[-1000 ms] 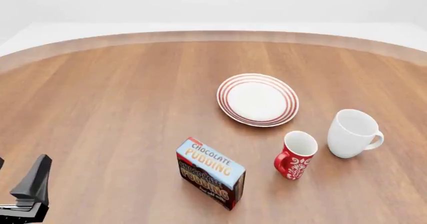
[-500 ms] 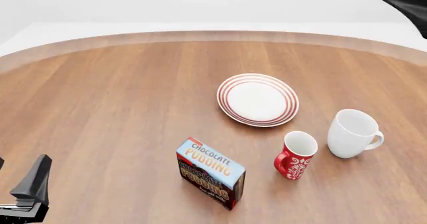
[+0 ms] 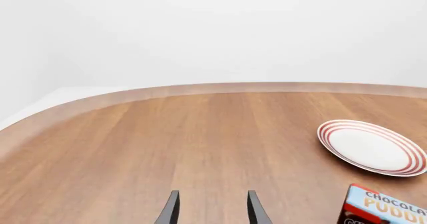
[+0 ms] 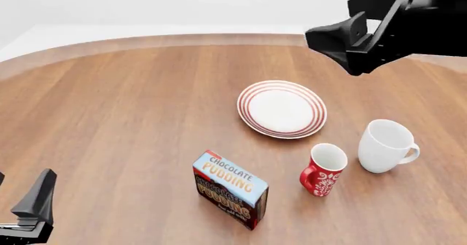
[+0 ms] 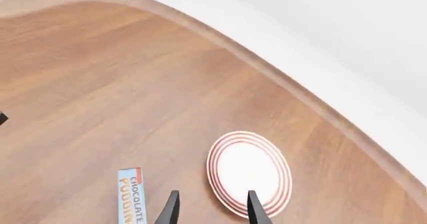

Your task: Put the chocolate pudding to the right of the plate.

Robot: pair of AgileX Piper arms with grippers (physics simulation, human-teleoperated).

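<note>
Near the table's front edge we see the chocolate pudding (image 4: 231, 189) untouched, left of the plate (image 4: 281, 109); right gripper (image 5: 209, 209) fingers apart, high above; nothing grasped, the whole move remains.

A pretend place made by a computer, set up like a dinner table.

Smooth, too-clean brown wooden table (image 4: 131, 119) with a round far edge, plain white all around, no walls or windows. Home things on top: striped plate (image 4: 281, 109) near the middle, white mug (image 4: 385, 145) at 4 o'clock from it, red mug (image 4: 323, 169) at 5 o'clock, pudding box (image 4: 229, 188) at 7 o'clock.
</note>
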